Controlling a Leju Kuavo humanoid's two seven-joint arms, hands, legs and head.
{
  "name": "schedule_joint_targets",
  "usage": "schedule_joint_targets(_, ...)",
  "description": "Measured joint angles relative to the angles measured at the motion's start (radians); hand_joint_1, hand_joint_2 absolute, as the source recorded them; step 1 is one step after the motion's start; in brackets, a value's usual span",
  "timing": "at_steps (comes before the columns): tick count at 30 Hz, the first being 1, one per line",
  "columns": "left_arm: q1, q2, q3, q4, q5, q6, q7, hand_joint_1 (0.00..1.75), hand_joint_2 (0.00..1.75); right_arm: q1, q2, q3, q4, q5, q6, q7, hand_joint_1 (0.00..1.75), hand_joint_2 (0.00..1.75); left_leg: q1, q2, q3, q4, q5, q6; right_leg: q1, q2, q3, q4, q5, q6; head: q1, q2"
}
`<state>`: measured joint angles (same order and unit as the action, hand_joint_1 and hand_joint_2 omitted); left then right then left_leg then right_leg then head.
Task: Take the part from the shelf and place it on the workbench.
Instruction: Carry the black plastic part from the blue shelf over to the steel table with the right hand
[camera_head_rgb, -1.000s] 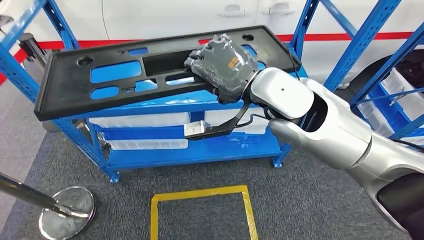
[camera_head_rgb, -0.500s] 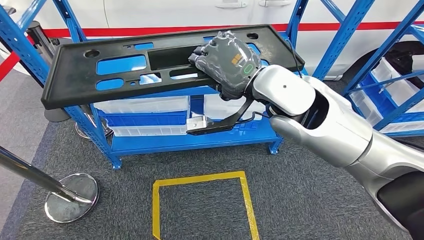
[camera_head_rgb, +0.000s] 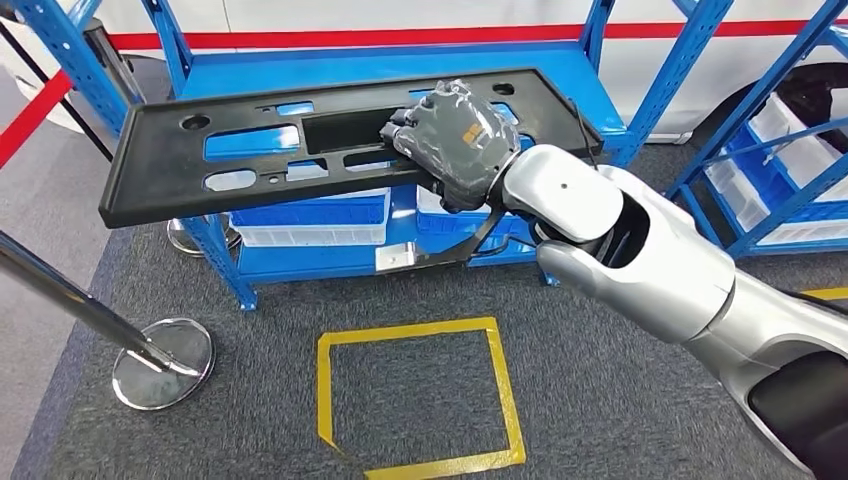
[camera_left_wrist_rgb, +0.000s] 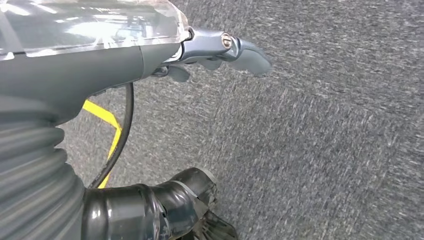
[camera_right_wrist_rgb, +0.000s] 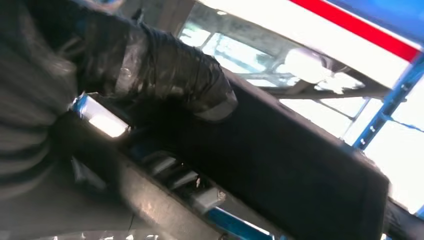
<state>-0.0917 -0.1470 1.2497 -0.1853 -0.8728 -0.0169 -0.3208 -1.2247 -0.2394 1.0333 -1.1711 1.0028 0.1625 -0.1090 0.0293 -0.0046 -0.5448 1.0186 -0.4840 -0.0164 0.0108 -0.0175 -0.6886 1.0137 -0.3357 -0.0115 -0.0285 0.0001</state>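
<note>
The part is a long black plastic panel (camera_head_rgb: 250, 160) with several cut-outs. It is held roughly level in the air in front of the blue shelf (camera_head_rgb: 400, 65). My right hand (camera_head_rgb: 455, 135) grips its right portion from above, the fingers curled through a cut-out. The right wrist view shows the dark fingers (camera_right_wrist_rgb: 165, 70) wrapped over the panel's edge (camera_right_wrist_rgb: 280, 150). My left hand (camera_left_wrist_rgb: 215, 50) hangs over grey carpet, holding nothing, its fingers loosely extended.
White and blue bins (camera_head_rgb: 310, 215) sit on the shelf's lower level. A yellow tape square (camera_head_rgb: 420, 400) marks the carpet in front of me. A chrome stanchion base (camera_head_rgb: 165, 360) stands at the left, and another blue rack (camera_head_rgb: 790, 170) stands at the right.
The whole picture has shifted: the shelf now sits farther off and more carpet shows, so the camera has moved back. My right hand keeps its grip on the panel.
</note>
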Motion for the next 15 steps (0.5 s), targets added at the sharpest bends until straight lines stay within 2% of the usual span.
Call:
schedule_joint_targets(1, 0.0, 0.0, 0.0, 0.0, 0.0, 0.001, 0.0, 0.0, 1.75, 0.001, -0.001, 0.0, 0.001, 0.001, 0.0, 0.0, 1.75, 1.75, 0.002, 0.002, -0.002, -0.001, 0.004, 0.007, -0.001, 0.003, -0.005, 0.011, -0.013, 0.006, 0.001, 0.0)
schedule_joint_targets(2, -0.001, -0.001, 0.0, 0.0, 0.0, 0.002, 0.0, 0.0, 1.75, 0.002, -0.002, 0.0, 0.002, 0.003, 0.0, 0.0, 1.75, 1.75, 0.003, 0.004, -0.006, -0.003, 0.01, 0.015, -0.004, 0.005, -0.015, 0.04, -0.04, 0.012, 0.002, 0.0)
schedule_joint_targets(3, -0.001, -0.001, 0.0, 0.0, 0.0, 0.002, 0.001, 0.0, 1.75, 0.003, -0.004, 0.0, 0.003, 0.004, 0.0, 0.0, 1.75, 1.75, 0.003, 0.007, -0.011, -0.003, 0.015, 0.023, -0.007, 0.007, -0.033, 0.092, -0.08, 0.018, 0.003, 0.0)
schedule_joint_targets(5, -0.002, 0.001, 0.0, 0.0, 0.0, 0.001, 0.002, 0.0, 1.75, 0.007, -0.006, 0.0, 0.004, 0.006, 0.0, 0.0, 1.75, 1.75, -0.002, 0.01, -0.027, -0.001, 0.025, 0.035, -0.013, 0.009, -0.077, 0.231, -0.161, 0.027, 0.004, 0.0)
schedule_joint_targets(6, -0.003, 0.001, 0.0, 0.0, 0.0, 0.001, 0.002, 0.0, 1.75, 0.01, -0.006, 0.0, 0.005, 0.007, 0.0, 0.0, 1.75, 1.75, -0.004, 0.011, -0.035, 0.001, 0.03, 0.039, -0.015, 0.01, -0.087, 0.281, -0.181, 0.028, 0.004, 0.0)
schedule_joint_targets(7, -0.003, 0.002, 0.0, 0.0, 0.0, 0.0, 0.003, 0.0, 1.75, 0.014, -0.006, 0.0, 0.005, 0.007, 0.0, 0.0, 1.75, 1.75, -0.007, 0.011, -0.044, 0.003, 0.035, 0.041, -0.015, 0.011, -0.08, 0.295, -0.184, 0.025, 0.004, 0.0)
schedule_joint_targets(8, -0.003, 0.002, 0.0, 0.0, 0.0, -0.001, 0.003, 0.0, 1.75, 0.016, -0.007, 0.0, 0.006, 0.008, 0.0, 0.0, 1.75, 1.75, -0.01, 0.01, -0.05, 0.005, 0.039, 0.041, -0.014, 0.012, -0.051, 0.27, -0.17, 0.02, 0.004, 0.0)
schedule_joint_targets(9, -0.003, 0.002, 0.0, 0.0, -0.001, -0.002, 0.004, 0.0, 1.75, 0.017, -0.007, 0.0, 0.006, 0.008, 0.0, 0.001, 1.75, 1.75, -0.012, 0.009, -0.055, 0.006, 0.043, 0.042, -0.011, 0.015, -0.005, 0.21, -0.147, 0.01, 0.004, 0.0)
schedule_joint_targets(11, -0.004, -0.003, 0.0, 0.0, -0.003, -0.002, 0.008, 0.0, 1.75, 0.016, -0.007, -0.001, 0.006, 0.009, 0.0, 0.001, 1.75, 1.75, -0.013, 0.008, -0.062, 0.005, 0.054, 0.038, -0.001, 0.02, 0.088, 0.069, -0.124, -0.019, 0.003, 0.0)
schedule_joint_targets(12, -0.004, -0.006, 0.0, 0.0, -0.004, -0.001, 0.011, 0.0, 1.75, 0.014, -0.007, -0.001, 0.006, 0.01, 0.0, 0.001, 1.75, 1.75, -0.009, 0.008, -0.064, 0.003, 0.06, 0.033, 0.005, 0.023, 0.115, 0.023, -0.12, -0.031, 0.003, 0.0)
schedule_joint_targets(13, -0.004, -0.008, 0.0, 0.0, -0.005, 0.0, 0.014, 0.0, 1.75, 0.013, -0.008, -0.002, 0.007, 0.011, 0.0, 0.001, 1.75, 1.75, -0.004, 0.008, -0.065, -0.001, 0.066, 0.026, 0.012, 0.024, 0.125, 0.001, -0.12, -0.038, 0.003, 0.0)
schedule_joint_targets(14, -0.004, -0.008, 0.0, 0.0, -0.006, 0.0, 0.016, 0.0, 1.75, 0.011, -0.008, -0.002, 0.007, 0.012, 0.0, 0.001, 1.75, 1.75, 0.001, 0.008, -0.066, -0.005, 0.074, 0.018, 0.018, 0.023, 0.126, -0.006, -0.111, -0.041, 0.004, 0.0)
schedule_joint_targets(15, -0.004, -0.008, 0.0, 0.0, -0.007, 0.001, 0.018, 0.0, 1.75, 0.01, -0.008, -0.002, 0.008, 0.014, 0.0, 0.001, 1.75, 1.75, 0.004, 0.007, -0.068, -0.008, 0.077, 0.012, 0.017, 0.022, 0.127, -0.019, -0.098, -0.046, 0.004, 0.0)
